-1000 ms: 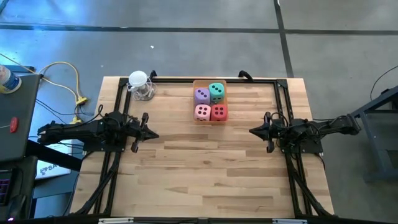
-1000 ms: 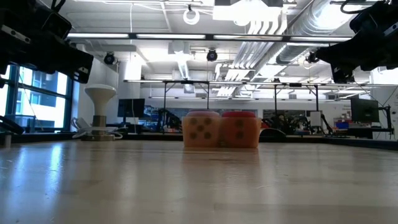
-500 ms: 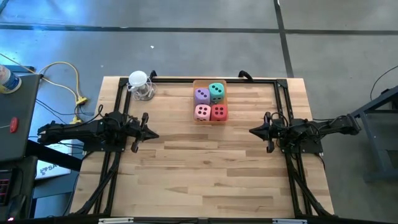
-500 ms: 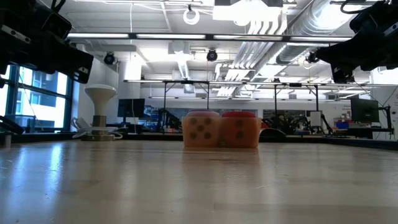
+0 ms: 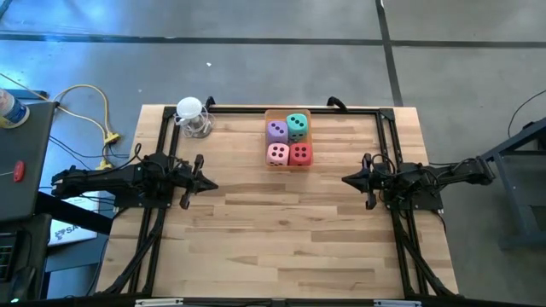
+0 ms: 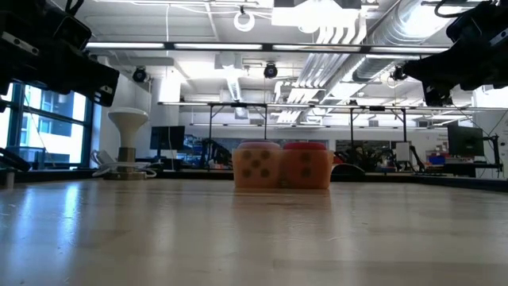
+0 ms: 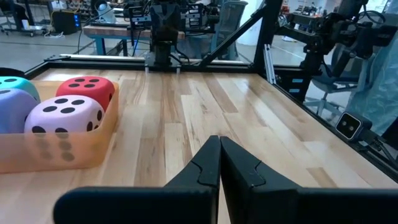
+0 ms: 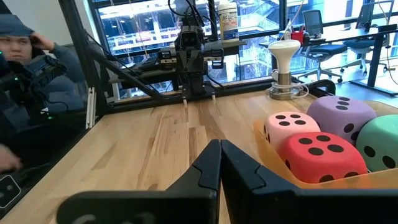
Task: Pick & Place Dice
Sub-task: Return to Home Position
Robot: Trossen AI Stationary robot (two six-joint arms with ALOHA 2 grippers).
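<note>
At table height the bin (image 6: 282, 181) veils the pink die (image 6: 255, 148) and red die (image 6: 306, 147), hiding the teal die (image 5: 297, 127) and purple die (image 5: 277, 131) behind. Left gripper (image 5: 209, 185) and right gripper (image 5: 345, 180): fingers pressed together.

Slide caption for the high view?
Four dice fill the orange bin; left gripper and right gripper sit shut at either side.

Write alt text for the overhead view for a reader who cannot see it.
A purple die, a teal-green die, a pink die and a red die sit packed two by two in an orange bin near the back edge of a wooden table. The left gripper and right gripper hover at either side, pointing inward, fingers shut and empty.
</note>
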